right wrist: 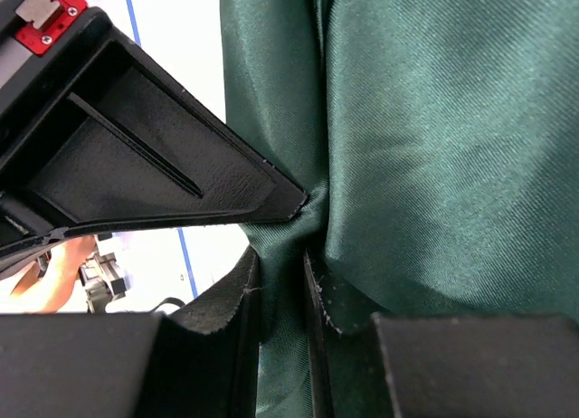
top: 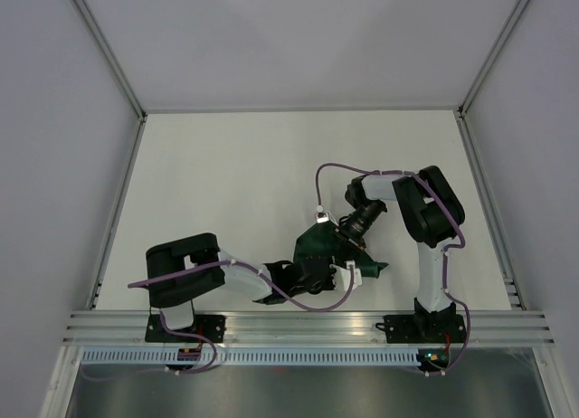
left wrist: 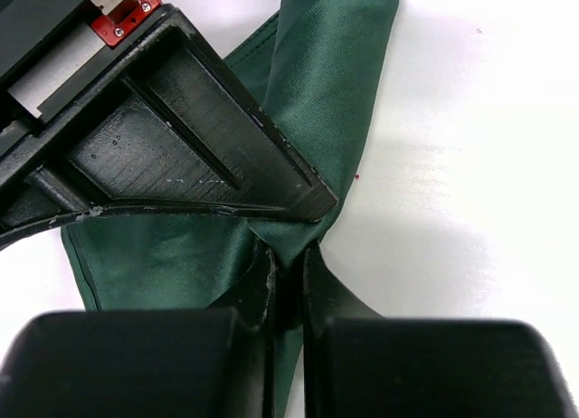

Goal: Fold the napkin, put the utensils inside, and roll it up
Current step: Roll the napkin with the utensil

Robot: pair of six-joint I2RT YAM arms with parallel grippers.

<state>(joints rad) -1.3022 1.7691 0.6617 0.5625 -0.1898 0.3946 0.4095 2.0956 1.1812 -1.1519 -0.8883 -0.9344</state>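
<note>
The dark green napkin [top: 317,244] is bunched up between both grippers near the table's front middle, with one tip [top: 375,267] pointing right. My left gripper [top: 315,273] reaches in from the left. Its jaws are shut on a narrow fold of the napkin [left wrist: 326,92], seen in the left wrist view at the gripper [left wrist: 288,260]. From the back right, my right gripper [top: 348,244] comes down onto the bundle. In the right wrist view this gripper [right wrist: 282,260] pinches a pleat of napkin [right wrist: 434,147], which fills most of that view. The utensils are out of view.
The white table [top: 235,183] is walled on three sides. An aluminium rail [top: 308,326] runs along the near edge by both arm bases. Purple cables [top: 330,169] loop above the right wrist and under the left forearm.
</note>
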